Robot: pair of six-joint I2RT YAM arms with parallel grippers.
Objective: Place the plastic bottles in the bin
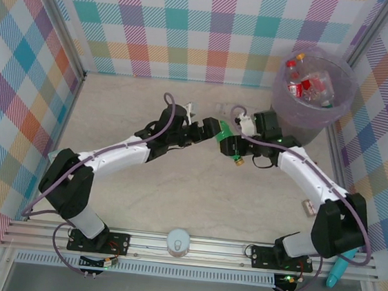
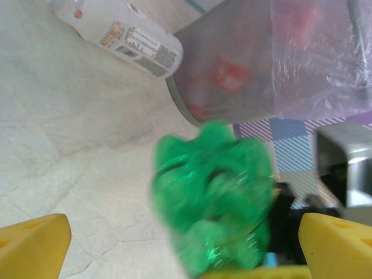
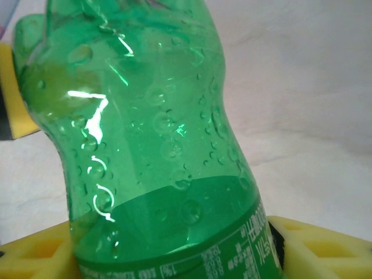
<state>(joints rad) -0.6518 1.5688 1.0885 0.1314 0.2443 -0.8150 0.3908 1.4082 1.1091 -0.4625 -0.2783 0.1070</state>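
Left gripper [image 2: 185, 247]: fingers wide apart, straddling green bottle [image 3: 151, 145], not touching. Right gripper [image 3: 174, 253] clamped on bottle; I judge cap end nearer me. Bin [image 1: 288, 110] just far-right; right arm nearer.

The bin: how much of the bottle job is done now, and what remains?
Done: several red-labelled bottles lie in the bin. In hand: the right gripper clamps the green bottle, the open left gripper around it. Remaining: that bottle and a white-labelled clear bottle on the table beside the bin.
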